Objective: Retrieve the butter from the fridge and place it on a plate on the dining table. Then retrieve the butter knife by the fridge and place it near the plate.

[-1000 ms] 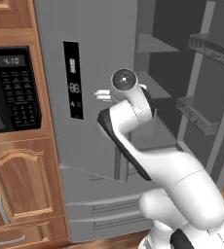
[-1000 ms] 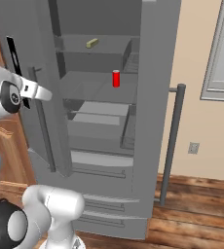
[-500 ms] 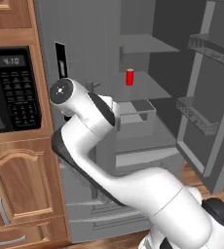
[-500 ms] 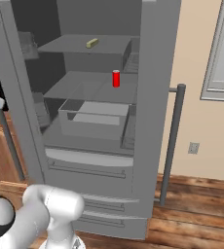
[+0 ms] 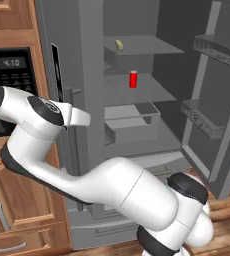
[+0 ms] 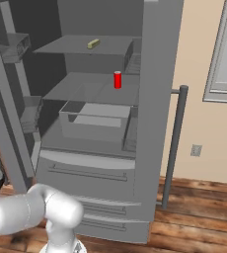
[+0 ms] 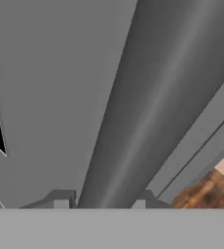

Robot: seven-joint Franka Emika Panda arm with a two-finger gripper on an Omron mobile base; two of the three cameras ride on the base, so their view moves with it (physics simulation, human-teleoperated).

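Resting on top fridge (image 5: 87, 30) shelf: pale butter (image 5: 119, 45) stick.

- We see the butter (image 5: 119, 44) on the fridge (image 5: 87, 50) top shelf, far left.
- A small container (image 5: 133, 79) stands one shelf lower (right of it), above a drawer (image 5: 132, 122).

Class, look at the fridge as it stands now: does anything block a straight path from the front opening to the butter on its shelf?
Nothing visible does. The butter lies alone on the top shelf of the open fridge; the red container stands one shelf lower, out of the way.
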